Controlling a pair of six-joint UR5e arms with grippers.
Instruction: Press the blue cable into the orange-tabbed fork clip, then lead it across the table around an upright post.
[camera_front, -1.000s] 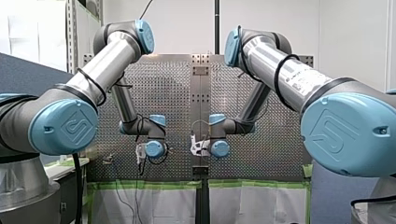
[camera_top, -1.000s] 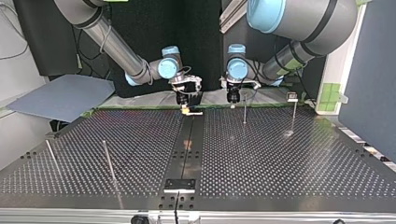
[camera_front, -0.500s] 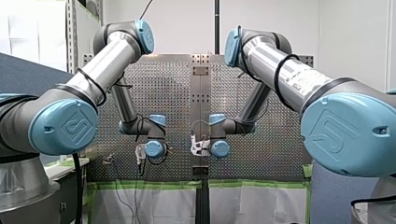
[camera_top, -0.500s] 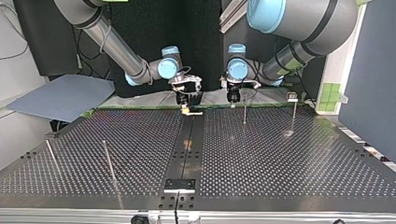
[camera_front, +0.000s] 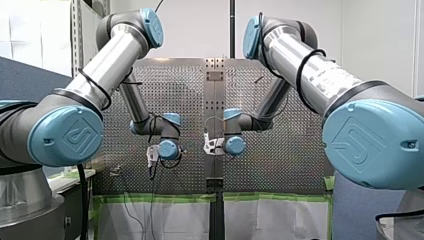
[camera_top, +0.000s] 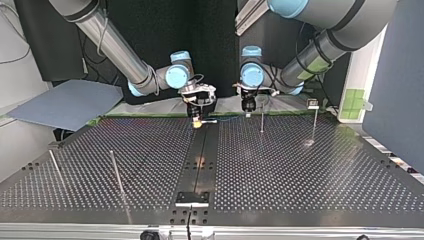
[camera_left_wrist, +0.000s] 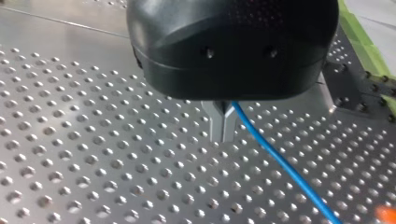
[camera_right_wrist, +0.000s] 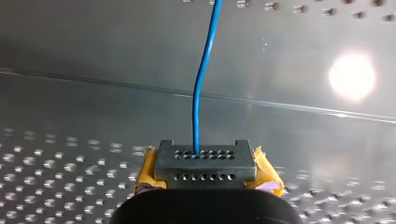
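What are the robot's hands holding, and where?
Both pinch the blue cable: my left gripper at one spot, my right gripper further along; whether either holds an end is hidden.

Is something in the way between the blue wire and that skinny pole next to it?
Nothing visible is. The blue cable is held by my right gripper and my left gripper. Only bare perforated table shows between it and the nearest upright post, which stands just beside my left gripper.
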